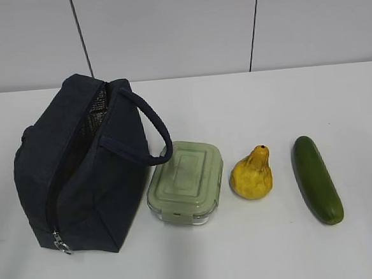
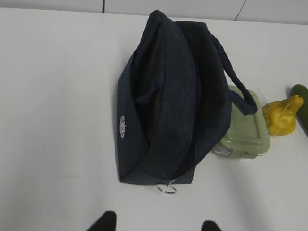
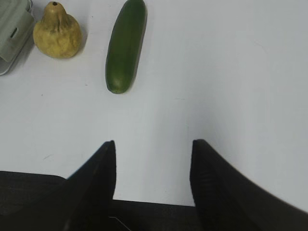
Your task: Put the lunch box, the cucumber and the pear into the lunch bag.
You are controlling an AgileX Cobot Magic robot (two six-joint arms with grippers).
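Farthest right, cucumber (image 1: 317, 179) lies lengthwise, pointing toward the camera.

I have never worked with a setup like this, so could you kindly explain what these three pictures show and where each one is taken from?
This is a two-armed robot at a white table. One picture comes from a camera facing the table; the other two come from cameras on the arms' wrists, looking down past their grippers. On the table, left to right, lie a dark navy lunch bag with its top open, a glass lunch box with a green lid, a yellow pear and a cucumber. The left gripper hovers near the bag; the right gripper is near the cucumber. Both are open and hold nothing.
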